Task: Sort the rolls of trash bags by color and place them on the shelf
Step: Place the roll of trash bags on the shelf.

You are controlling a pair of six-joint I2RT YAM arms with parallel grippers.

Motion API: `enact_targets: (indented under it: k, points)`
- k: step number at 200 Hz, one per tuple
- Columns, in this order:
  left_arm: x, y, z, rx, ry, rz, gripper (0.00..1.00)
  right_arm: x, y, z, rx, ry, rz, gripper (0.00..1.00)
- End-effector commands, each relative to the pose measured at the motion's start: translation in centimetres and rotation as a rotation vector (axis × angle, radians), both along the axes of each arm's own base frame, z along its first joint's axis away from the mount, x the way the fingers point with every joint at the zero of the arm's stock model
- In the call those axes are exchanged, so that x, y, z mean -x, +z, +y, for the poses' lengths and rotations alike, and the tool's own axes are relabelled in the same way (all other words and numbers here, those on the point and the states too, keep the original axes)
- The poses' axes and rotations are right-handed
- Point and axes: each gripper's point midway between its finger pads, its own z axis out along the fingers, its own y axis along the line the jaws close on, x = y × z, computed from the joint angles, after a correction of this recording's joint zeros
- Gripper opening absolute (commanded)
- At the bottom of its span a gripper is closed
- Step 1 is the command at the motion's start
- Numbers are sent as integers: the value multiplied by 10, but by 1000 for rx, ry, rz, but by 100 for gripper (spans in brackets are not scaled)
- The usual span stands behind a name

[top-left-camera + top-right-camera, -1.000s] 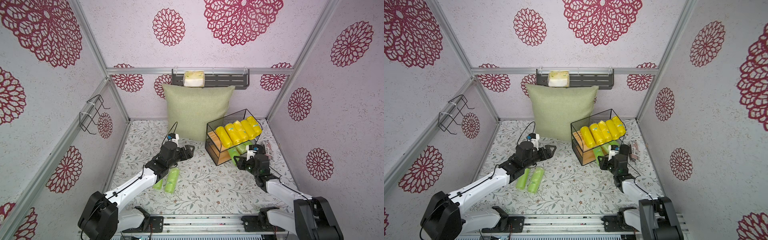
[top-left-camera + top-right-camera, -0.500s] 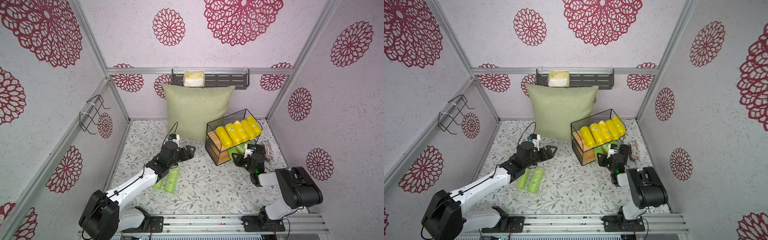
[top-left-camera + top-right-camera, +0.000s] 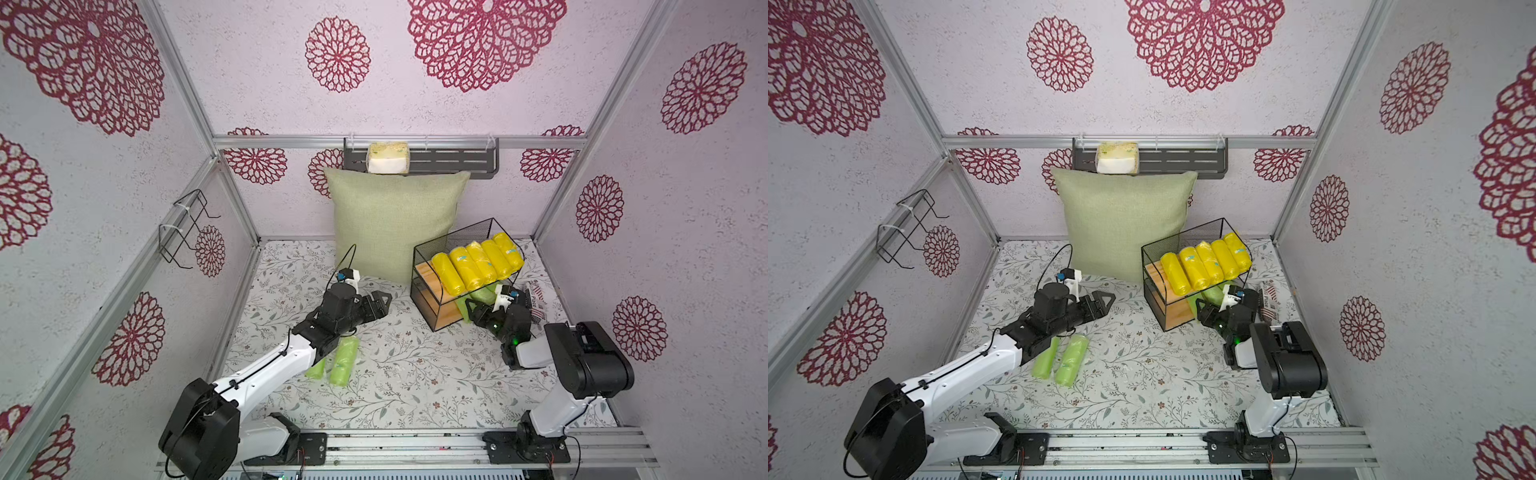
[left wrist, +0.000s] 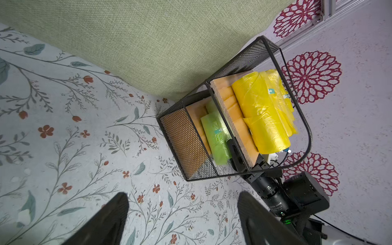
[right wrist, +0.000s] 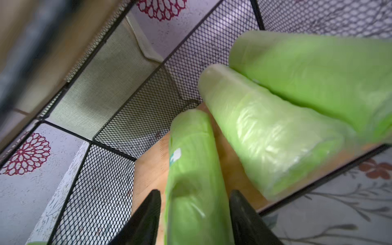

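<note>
Rolls of trash bags are lying in two places as I watch. Five yellow rolls [image 3: 478, 266] are lying side by side, each touching the next, on the upper board of the shelf [image 3: 453, 239]. The shelf is standing on the floral mat [image 3: 415, 374], just beside the green pillow [image 3: 395, 220].

Three green ones are lying on the lower board. In the right wrist view, the far green roll [image 5: 318, 74] and the middle green roll [image 5: 265, 131] are touching each other. The near green roll [image 5: 191, 159] is lying a little apart from them on the wood.

The right gripper [image 5: 193, 193] is reaching into that lower tier from the open side. Its fingers [image 5: 148, 212] are standing parted on either side of the near green roll. A thin sliver of board is showing between one finger and the plastic; I cannot tell whether the other finger is touching it.

A pair of green rolls [image 3: 345, 361] is lying side by side on the mat, well apart from the shelf. The left arm is partly covering one of them in both top views.

The left gripper [image 3: 384, 303] is hovering over the mat in front of the pillow and pointing toward the shelf. Its fingers [image 4: 110, 216] are spread wide with nothing between them.
</note>
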Motion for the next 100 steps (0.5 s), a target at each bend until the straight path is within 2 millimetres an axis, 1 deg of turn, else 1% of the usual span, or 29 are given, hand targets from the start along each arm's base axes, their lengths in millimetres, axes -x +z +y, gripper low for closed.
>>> enact_targets:
  k: [1,25,44,72,100]
  points:
    - [-4,3,-3,20,-8,-9,86,2,28,-4,-17,-9,-78,59]
    - [-3,3,-3,20,-10,-6,86,16,32,-14,-8,-33,-70,61]
    - [-2,1,-1,8,-6,-4,86,30,33,-17,9,-32,-48,61]
    - [-1,-3,4,-33,-1,-7,86,60,32,-4,-21,23,-11,61]
    - [-3,-10,7,-59,9,-3,86,85,31,17,-36,81,19,59]
